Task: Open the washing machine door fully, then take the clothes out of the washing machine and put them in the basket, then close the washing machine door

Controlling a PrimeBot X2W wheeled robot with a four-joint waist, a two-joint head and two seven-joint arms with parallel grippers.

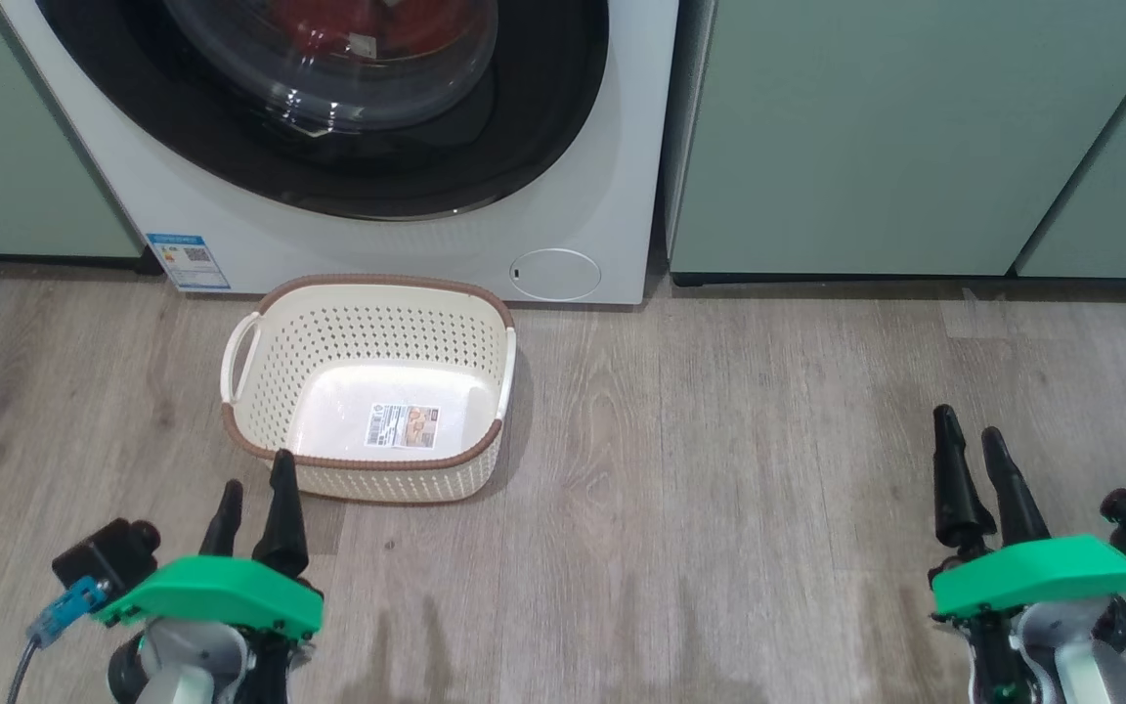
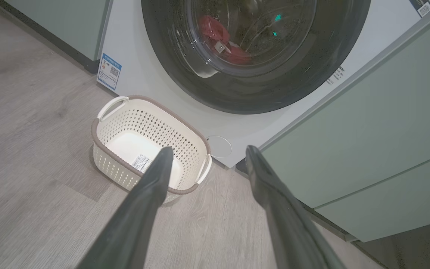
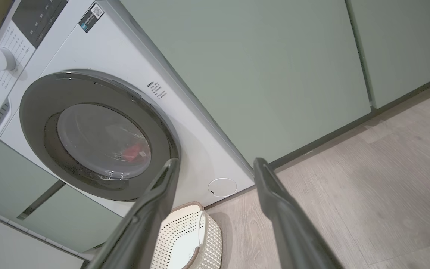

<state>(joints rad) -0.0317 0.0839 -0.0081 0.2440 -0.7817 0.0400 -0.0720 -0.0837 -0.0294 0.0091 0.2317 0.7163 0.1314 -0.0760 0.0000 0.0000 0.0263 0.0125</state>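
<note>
Low in front, the left gripper (image 1: 256,471) and right gripper (image 1: 968,422) hover above the wood floor (image 1: 719,440), fingers spread and holding nothing, probably ready to start. The empty basket (image 1: 382,281) sits just ahead of the left one, below the washing machine (image 1: 612,147), handy for unloading. The round door (image 1: 231,147) is shut, and red clothes (image 1: 397,24) show through it.

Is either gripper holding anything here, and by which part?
Nothing is held. The left gripper and the right gripper both stand open and empty; the clothes lie behind the shut washing machine door.
</note>
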